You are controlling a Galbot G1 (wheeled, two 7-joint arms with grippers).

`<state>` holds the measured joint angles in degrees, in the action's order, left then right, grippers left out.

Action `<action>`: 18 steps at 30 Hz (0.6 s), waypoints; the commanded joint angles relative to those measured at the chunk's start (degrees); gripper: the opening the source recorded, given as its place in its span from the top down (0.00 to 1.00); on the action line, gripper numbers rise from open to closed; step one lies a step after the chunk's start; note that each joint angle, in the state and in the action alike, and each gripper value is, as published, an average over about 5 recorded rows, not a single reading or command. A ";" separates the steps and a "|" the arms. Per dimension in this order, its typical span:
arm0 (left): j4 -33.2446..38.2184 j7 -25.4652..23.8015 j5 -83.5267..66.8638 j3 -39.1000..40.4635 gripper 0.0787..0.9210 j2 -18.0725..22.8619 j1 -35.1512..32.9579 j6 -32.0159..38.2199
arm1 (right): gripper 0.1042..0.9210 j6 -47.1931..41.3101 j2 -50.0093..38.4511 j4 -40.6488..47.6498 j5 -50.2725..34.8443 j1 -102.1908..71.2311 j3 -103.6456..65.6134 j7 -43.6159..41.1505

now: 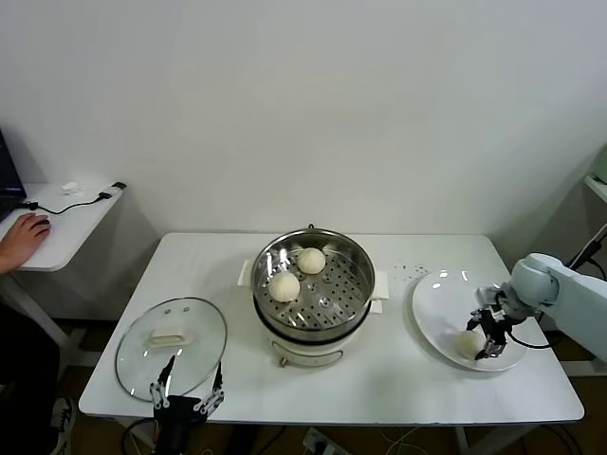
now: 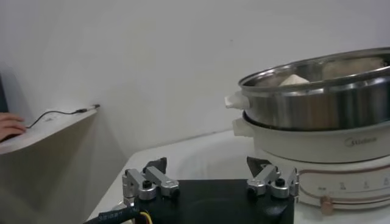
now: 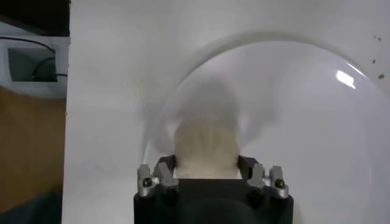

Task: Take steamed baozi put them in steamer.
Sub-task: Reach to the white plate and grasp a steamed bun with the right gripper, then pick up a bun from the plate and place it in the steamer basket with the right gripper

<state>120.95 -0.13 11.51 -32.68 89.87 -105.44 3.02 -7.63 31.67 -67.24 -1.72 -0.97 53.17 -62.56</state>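
The steel steamer (image 1: 262, 277) stands mid-table on its white base and holds two cream baozi (image 1: 284, 285) (image 1: 311, 260) on the perforated tray. A third baozi (image 1: 469, 343) lies on the white plate (image 1: 438, 301) at the right. My right gripper (image 1: 486, 339) is down on the plate with its fingers closing on both sides of this baozi (image 3: 206, 146), as the right wrist view (image 3: 206, 163) shows. My left gripper (image 1: 193, 372) is open and empty at the table's front edge. The left wrist view (image 2: 207, 164) shows the steamer wall (image 2: 317, 103). A fourth baozi on the plate is mostly hidden by my right gripper.
A round glass lid (image 1: 171, 346) lies flat at the front left, just behind my left gripper. A small white side table (image 1: 71, 223) with cables and a person's hand (image 1: 24, 237) stands at far left. A wall runs behind the table.
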 commanded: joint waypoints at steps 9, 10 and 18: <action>0.25 -0.04 -0.28 -0.15 0.12 -0.14 -0.51 0.31 | 0.40 5.47 0.55 -0.09 -4.18 14.82 8.40 -2.85; 0.27 -0.04 -0.28 -0.17 0.12 -0.16 -0.56 0.34 | 0.40 7.37 1.09 -0.25 -4.58 18.57 10.80 -3.54; 0.32 -0.04 -0.32 -0.17 0.12 -0.08 -0.78 0.46 | 0.40 25.14 13.55 0.22 -6.34 48.13 31.26 -6.58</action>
<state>121.24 -0.14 11.20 -32.88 89.79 -106.14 3.44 1.96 35.40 -67.37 -5.93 19.33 66.27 -66.45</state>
